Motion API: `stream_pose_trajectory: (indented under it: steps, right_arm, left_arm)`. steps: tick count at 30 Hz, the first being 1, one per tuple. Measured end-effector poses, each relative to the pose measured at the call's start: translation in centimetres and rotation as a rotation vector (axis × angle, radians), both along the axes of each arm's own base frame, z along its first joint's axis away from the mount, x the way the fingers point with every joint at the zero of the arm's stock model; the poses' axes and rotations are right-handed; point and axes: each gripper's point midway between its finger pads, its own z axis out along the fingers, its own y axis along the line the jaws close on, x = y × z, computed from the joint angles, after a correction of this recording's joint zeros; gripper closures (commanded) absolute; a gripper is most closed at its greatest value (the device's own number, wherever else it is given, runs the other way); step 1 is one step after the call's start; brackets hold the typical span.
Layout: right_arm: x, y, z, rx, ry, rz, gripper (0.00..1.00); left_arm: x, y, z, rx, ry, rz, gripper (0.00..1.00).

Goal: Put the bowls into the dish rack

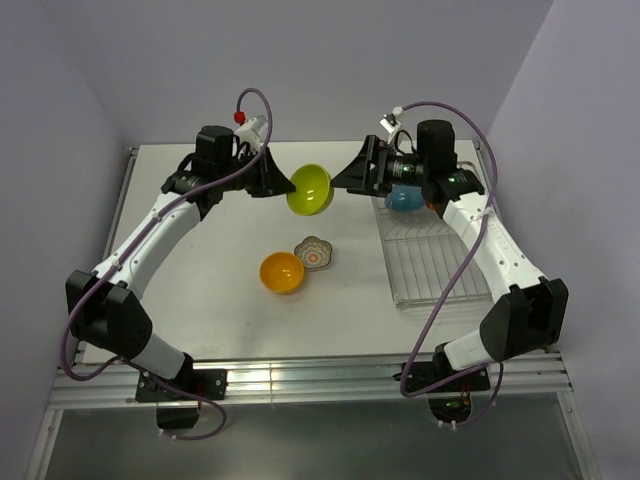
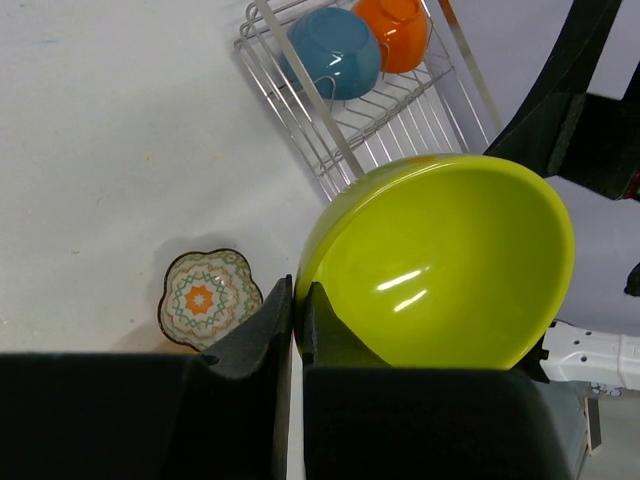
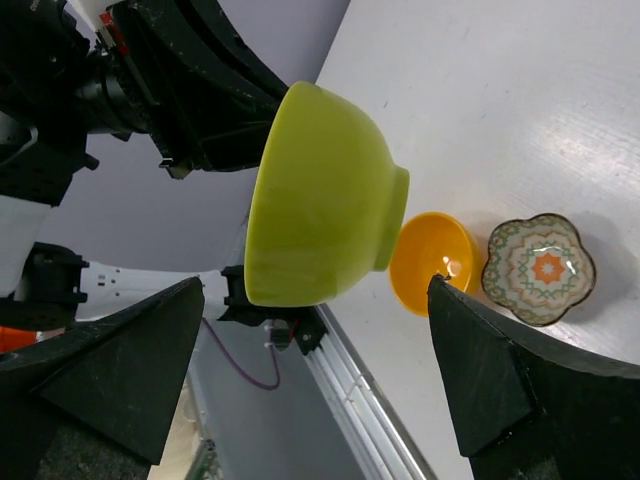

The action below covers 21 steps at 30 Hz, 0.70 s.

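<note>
My left gripper (image 1: 288, 183) (image 2: 297, 305) is shut on the rim of a lime-green bowl (image 1: 310, 190) (image 2: 450, 260) and holds it tipped on its side, high above the table. My right gripper (image 1: 342, 179) (image 3: 316, 290) is wide open and faces the bowl's outer side (image 3: 320, 200), just short of it. The silver wire dish rack (image 1: 435, 270) (image 2: 330, 130) stands at the right with a blue bowl (image 1: 404, 198) (image 2: 335, 55) and an orange bowl (image 2: 395, 28) at its far end. An orange bowl (image 1: 282, 272) (image 3: 430, 262) and the floral scalloped dish (image 1: 314, 252) (image 2: 208, 298) (image 3: 538, 268) lie on the table. No white bowl shows.
The white table (image 1: 200, 270) is walled by lilac panels on three sides. An aluminium rail (image 1: 300, 380) runs along the near edge. Purple cables (image 1: 250, 100) loop off both arms.
</note>
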Motion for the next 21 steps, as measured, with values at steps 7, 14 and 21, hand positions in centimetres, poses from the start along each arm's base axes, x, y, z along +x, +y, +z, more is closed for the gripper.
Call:
stream_pose_trajectory:
  steps: [7, 14, 21]
  right_arm:
    - [0.0, 1.6, -0.9, 0.013, 0.076, 0.004, 0.0]
    - [-0.2, 2.3, -0.9, 0.031, 0.104, 0.02, 0.0]
    - [-0.2, 2.9, -0.9, 0.052, 0.122, 0.042, 0.0]
  left_arm:
    - [0.4, -0.2, 0.7, -0.027, -0.015, 0.008, 1.0]
    - [0.4, -0.6, 1.2, -0.054, -0.023, 0.001, 1.0]
    - [-0.1, -0.8, 0.6, -0.074, 0.002, -0.012, 1.0]
